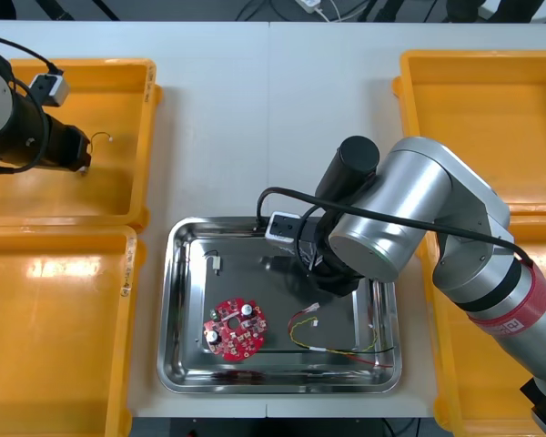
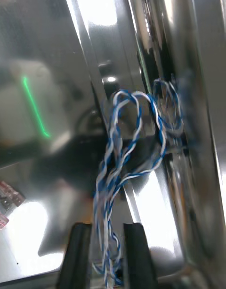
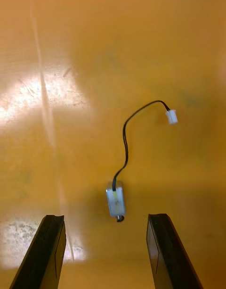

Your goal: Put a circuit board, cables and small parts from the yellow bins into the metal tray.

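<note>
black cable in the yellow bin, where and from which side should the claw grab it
Take the black cable by its bulky pale block end, lying flat on the yellow bin floor between the fingers of the open left claw. Probably come straight down, closing across its narrow sides.

Four bins [image 1: 118, 196] [image 1: 55, 337] [image 1: 482, 118] [image 1: 464, 391], four cables [image 1: 332, 349] [image 2: 134, 143] [image 3: 125, 143] (one board [image 1: 236, 328])

You've got a light table [image 1: 220, 118] with a thin seam [image 1: 269, 100] running in from its far edge. Past that edge you see dark floor [image 1: 182, 9], a white plug-like block [image 1: 309, 5] and pale cords [image 1: 341, 11] just beside it; what kind, can't tell.
</note>
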You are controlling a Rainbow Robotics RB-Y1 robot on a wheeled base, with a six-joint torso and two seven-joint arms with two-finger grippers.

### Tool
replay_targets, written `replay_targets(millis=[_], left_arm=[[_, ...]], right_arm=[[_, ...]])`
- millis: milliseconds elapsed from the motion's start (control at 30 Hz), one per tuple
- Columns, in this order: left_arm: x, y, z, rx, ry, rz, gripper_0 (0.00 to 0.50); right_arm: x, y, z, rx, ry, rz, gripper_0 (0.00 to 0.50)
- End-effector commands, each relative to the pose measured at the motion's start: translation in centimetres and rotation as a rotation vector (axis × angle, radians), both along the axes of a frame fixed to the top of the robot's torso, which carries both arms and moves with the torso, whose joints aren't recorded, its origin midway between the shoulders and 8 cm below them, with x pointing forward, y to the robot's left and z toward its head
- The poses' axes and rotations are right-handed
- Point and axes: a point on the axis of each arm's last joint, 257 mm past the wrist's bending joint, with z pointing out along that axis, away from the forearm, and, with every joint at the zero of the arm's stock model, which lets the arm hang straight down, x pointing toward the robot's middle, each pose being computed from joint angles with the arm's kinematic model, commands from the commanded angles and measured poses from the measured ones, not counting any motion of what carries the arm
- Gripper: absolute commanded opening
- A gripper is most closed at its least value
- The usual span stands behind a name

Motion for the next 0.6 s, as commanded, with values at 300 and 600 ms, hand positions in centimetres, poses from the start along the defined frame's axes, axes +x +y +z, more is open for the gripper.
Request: replay_targets(millis=[300,600], left_arm=[[2.2,1.1,2.0,0.061,-0.074,-0.014,0.5],[2.3,0.7,0.6,0.053,-0.082,-0.018,0.5]], right_arm=[[-0.1,0.9,0.8,0.016,-0.02,0.044,0.5],[-0.2,0.3,4.0,0.034,-0.01,0.021,0.5]])
